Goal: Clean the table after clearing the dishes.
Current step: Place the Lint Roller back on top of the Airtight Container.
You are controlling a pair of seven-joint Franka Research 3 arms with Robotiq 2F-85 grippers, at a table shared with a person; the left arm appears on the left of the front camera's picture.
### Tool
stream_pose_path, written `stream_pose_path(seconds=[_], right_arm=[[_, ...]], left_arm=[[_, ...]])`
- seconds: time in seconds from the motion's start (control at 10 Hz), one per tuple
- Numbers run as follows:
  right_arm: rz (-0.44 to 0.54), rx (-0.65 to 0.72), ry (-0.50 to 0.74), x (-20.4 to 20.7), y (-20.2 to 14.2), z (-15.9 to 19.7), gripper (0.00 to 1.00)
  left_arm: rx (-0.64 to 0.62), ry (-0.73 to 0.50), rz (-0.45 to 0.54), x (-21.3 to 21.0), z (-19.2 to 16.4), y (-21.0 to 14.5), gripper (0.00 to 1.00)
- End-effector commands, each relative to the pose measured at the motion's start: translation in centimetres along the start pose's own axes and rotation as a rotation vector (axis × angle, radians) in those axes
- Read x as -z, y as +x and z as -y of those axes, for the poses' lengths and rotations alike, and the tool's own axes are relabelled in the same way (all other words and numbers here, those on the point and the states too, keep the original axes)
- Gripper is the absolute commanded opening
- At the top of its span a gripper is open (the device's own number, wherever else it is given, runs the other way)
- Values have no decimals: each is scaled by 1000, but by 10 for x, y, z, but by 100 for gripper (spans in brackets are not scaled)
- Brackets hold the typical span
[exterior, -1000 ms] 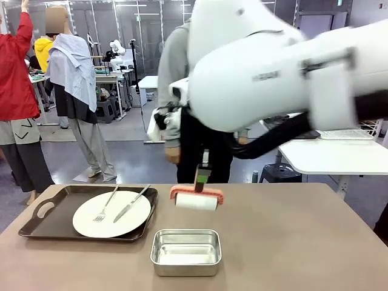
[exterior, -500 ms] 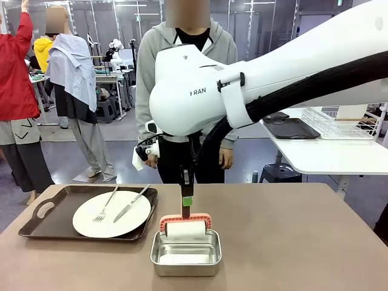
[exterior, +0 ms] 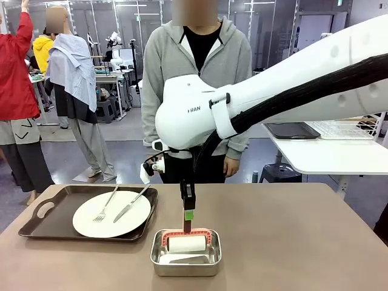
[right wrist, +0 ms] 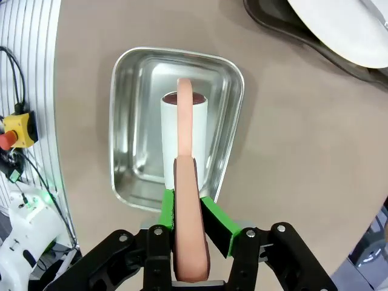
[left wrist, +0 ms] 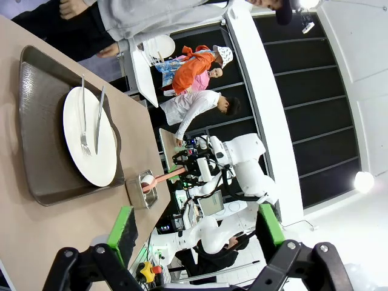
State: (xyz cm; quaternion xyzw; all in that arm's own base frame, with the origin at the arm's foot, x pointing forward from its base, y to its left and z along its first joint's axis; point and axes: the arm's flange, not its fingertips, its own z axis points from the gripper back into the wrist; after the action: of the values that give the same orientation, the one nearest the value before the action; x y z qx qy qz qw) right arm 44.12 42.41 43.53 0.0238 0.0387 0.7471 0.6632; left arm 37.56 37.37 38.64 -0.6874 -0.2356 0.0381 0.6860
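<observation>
You see the bench (exterior: 291, 242) with a smooth, matt brown top. The pan (exterior: 185, 270) is bright metal with a soft shine. The roller (exterior: 187, 244) has a white paper roll and a matt pink plastic handle. The plate (exterior: 115, 225) is glossy white; the fork (exterior: 104, 206) and knife (exterior: 131, 204) are polished metal, and the tray (exterior: 85, 193) is dark and half-matt.

- The right arm (exterior: 291, 91) stretched in from the right side and across the middle, with its wrist turned straight down.
- The right gripper (exterior: 188, 213) pointed downward, and its green pads (right wrist: 215, 221) were clamped on both sides of a pink roller handle (right wrist: 185, 151).
- The left gripper (left wrist: 197, 227) was held level, and its two fingers (left wrist: 123, 227) were spread wide apart.
</observation>
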Motion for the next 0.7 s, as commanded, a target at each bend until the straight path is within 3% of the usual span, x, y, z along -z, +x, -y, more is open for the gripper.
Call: stream_pose_path(seconds=[0.0,0.5,0.6], right_arm=[[33,-13,19,8,4,13,23],[11,65,46,30,-6,53,23],[8,74,40,29,-9,54,47]], left_arm=[[-8,14,-2,-2,1,-2,100],[-8,14,-2,-2,1,-2,100],[-8,14,-2,-2,1,-2,100]])
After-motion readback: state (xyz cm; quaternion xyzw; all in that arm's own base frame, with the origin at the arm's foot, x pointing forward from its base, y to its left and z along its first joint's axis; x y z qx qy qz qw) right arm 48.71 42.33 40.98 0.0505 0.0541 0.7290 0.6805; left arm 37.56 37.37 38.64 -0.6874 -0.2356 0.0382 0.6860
